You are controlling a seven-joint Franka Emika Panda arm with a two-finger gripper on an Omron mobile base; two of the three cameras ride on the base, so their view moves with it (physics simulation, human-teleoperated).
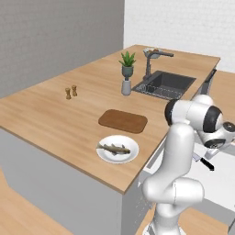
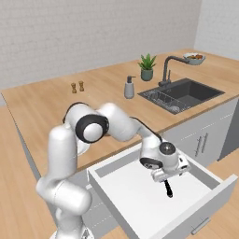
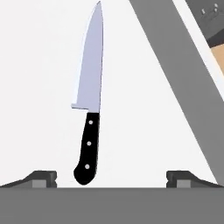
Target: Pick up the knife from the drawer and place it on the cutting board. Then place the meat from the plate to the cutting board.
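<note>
I see my two-finger gripper (image 3: 111, 178) spread wide, grasping nothing, above the black-handled, silvery-bladed kitchen knife (image 3: 89, 107) lying flat in the white pull-out drawer (image 2: 140, 198). Three pale rivets on the handle; no readable writing.

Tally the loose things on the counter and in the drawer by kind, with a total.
Knife: 1
Cutting board: 1
Plate: 1
Fish: 1
Shakers: 2
Soap dispenser: 1
Potted plant: 1
Bowl: 1
Total: 9
</note>
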